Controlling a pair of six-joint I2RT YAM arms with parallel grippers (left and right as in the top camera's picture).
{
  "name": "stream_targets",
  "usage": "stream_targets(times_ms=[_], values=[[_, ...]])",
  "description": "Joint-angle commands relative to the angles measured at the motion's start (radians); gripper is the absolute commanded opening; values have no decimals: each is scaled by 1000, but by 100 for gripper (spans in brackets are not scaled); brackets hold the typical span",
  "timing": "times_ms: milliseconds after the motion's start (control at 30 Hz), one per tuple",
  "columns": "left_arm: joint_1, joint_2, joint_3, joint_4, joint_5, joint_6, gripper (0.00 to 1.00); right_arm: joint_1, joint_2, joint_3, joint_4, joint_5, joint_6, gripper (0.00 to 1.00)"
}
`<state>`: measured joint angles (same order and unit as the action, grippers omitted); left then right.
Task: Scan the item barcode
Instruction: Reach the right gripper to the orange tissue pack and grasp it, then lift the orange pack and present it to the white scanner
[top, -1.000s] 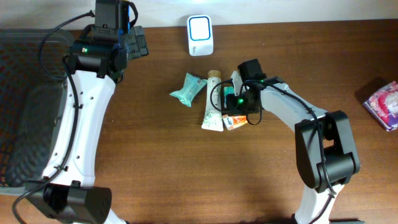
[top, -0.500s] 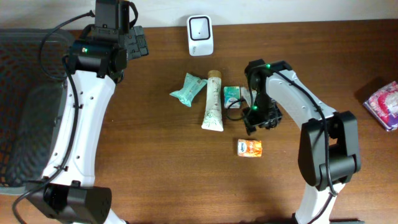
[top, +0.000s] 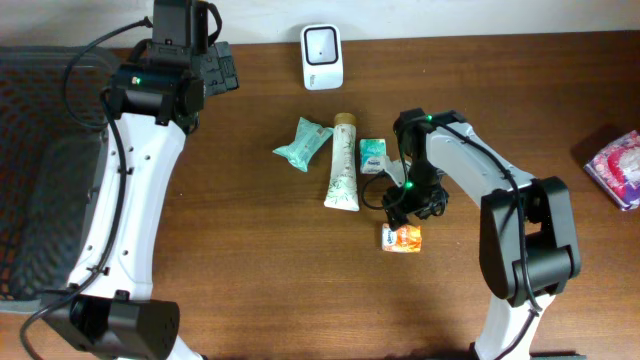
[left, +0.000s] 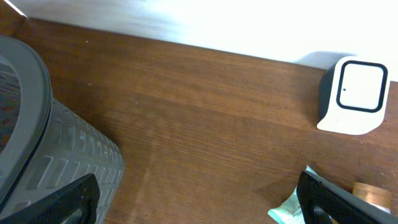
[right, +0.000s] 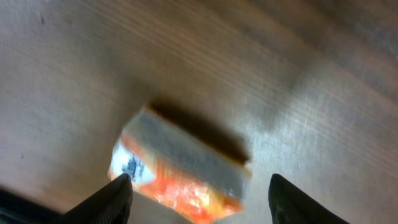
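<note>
An orange packet (top: 402, 238) lies flat on the table in front of the other items. My right gripper (top: 408, 212) hovers just above it, open. In the right wrist view the orange packet (right: 180, 168) lies between and below the spread fingertips of the right gripper (right: 202, 199), untouched. The white scanner (top: 322, 56) stands at the table's back edge. My left gripper (top: 225, 70) is open and empty at the back left; in its wrist view the left gripper (left: 202, 208) faces the scanner (left: 353, 96).
A teal pouch (top: 302, 143), a pale tube (top: 342, 162) and a small green box (top: 373, 155) lie in the middle. A grey basket (top: 40, 170) fills the left side. A pink packet (top: 620, 168) sits at the right edge.
The right gripper opened and let go of the orange packet, which now lies nearer the front, away from the tube. The gripper swung right, then came down over it. Left arm unmoved.
</note>
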<state>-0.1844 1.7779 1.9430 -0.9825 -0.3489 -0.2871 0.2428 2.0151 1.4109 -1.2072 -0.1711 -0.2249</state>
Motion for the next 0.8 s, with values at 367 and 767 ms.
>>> stream_targets(times_ms=[367,767], values=[[4,0,4,1,-7,12,99,-1,-8,-93,85,-43,287,4],[4,0,4,1,-7,12,99,-142,-8,-93,138,-88,521,78]])
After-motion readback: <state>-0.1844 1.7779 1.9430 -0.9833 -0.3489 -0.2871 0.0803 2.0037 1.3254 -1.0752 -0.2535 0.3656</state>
